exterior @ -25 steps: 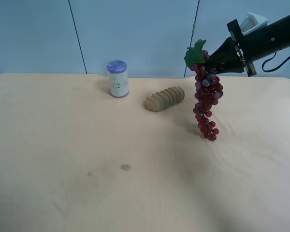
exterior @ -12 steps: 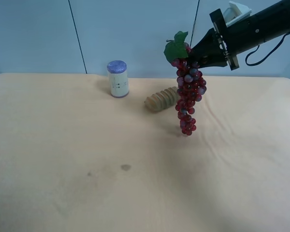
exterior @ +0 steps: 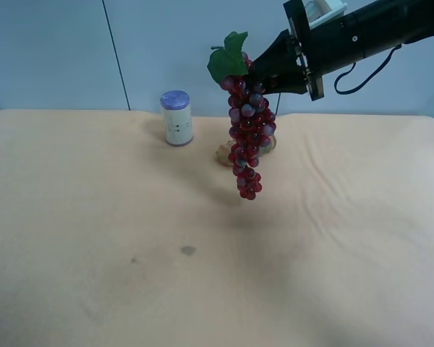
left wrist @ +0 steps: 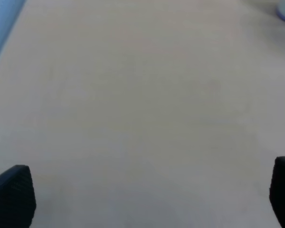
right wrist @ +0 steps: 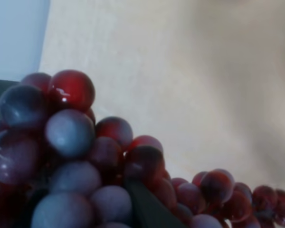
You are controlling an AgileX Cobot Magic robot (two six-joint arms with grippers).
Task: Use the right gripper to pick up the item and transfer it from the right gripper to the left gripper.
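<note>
Hanging in mid-air over the table, the grape bunch (exterior: 247,134) was a long tapering cluster of small round plastic-looking beads, glossy dark red mixed with duller purple, with one flat green leaf (exterior: 228,59) sticking up at the top. The right gripper (exterior: 264,74), black and boxy, was clamped tight on the top end of the bunch right by the leaf, so the rest dangled straight down with its tip clear of the surface. Up close in the right wrist view the grapes were shiny and packed together, with a dark finger (right wrist: 145,204) wedged among them. A white block (exterior: 324,9) sat on the black arm and a thin black cable (exterior: 362,69) looped under it. Behind the bunch a ridged tan roll (exterior: 223,153) peeked out, mostly hidden, and a white cylinder (exterior: 176,118) with a bluish cap stood upright well to the side. The table (exterior: 94,253) was smooth and pale beige. The left gripper (left wrist: 147,194) was spread wide, holding nothing, only bare tabletop between its blunt black fingertips (left wrist: 12,197).
</note>
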